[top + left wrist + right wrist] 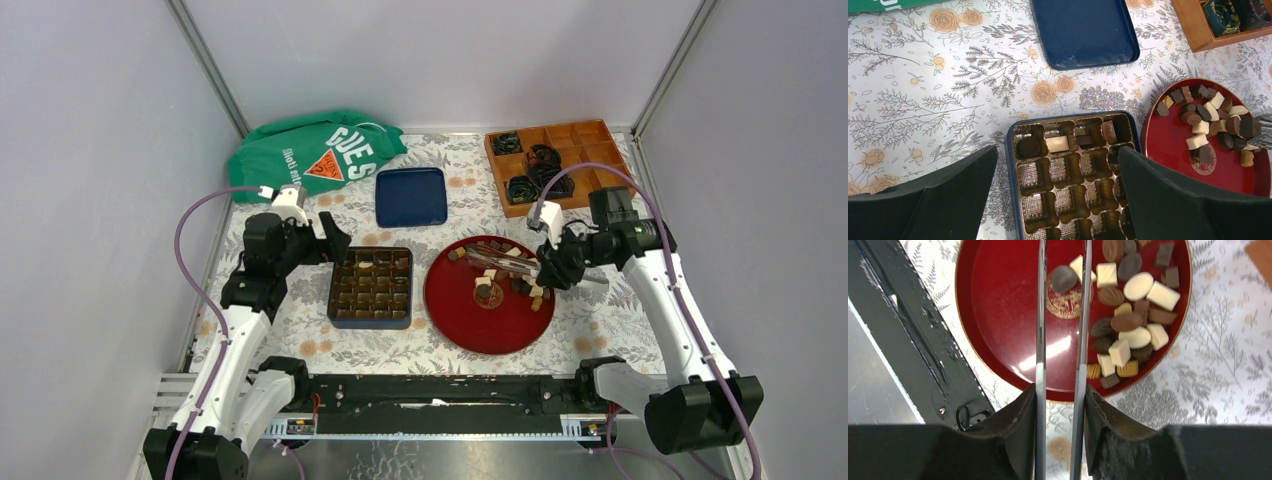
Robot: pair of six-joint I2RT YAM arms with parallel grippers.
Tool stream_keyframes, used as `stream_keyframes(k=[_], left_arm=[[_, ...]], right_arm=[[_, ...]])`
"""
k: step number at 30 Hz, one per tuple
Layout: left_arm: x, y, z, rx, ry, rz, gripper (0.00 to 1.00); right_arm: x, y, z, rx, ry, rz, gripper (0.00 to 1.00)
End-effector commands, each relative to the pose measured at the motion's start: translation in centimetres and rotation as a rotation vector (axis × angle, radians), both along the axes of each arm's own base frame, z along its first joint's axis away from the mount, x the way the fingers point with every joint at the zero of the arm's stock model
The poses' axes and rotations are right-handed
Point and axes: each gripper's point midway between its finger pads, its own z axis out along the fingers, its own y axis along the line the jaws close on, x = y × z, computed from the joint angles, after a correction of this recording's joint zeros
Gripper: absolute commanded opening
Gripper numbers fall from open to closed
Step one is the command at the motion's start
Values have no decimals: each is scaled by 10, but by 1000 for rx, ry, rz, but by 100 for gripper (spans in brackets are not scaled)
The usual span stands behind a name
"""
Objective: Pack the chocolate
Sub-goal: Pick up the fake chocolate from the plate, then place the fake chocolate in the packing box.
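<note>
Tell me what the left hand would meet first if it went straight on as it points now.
Probably something beyond the blue chocolate box: the open left hand points more forward than down, out over its mostly empty cells, with nothing seen between. How far is unclear.

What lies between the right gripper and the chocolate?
Metal tongs, clamped in the right gripper, reach over the red plate to the chocolate; the right wrist view shows it.
</note>
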Motion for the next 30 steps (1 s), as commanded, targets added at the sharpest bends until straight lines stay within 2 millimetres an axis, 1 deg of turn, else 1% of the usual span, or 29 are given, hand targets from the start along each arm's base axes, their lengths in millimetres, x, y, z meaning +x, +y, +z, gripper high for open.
stream_keyframes(k=[1,3,4,5,12,15,20,26,30], left_arm=[[5,2,15,3,-48,3,99],[5,2,14,5,-48,7,99],[5,2,15,5,-49,7,99],[5,3,15,6,-50,7,99],[6,3,14,8,-48,10,99],[6,4,13,12,-45,14,99],[6,5,14,14,-46,19,99],[6,5,13,17,-44,21,99],[6,6,12,18,-43,22,99]], right_arm=[[19,34,29,109,-99,108,0],[22,47,28,98,-107,137,0],[23,57,29,93,-121,168,0],[26,61,28,86,-125,176,0],[34,105,32,45,-134,315,0],[40,126,30,8,-155,365,1],[46,156,22,-47,-164,424,3],[52,185,15,-88,-169,451,5],[55,201,11,-101,-172,460,9]])
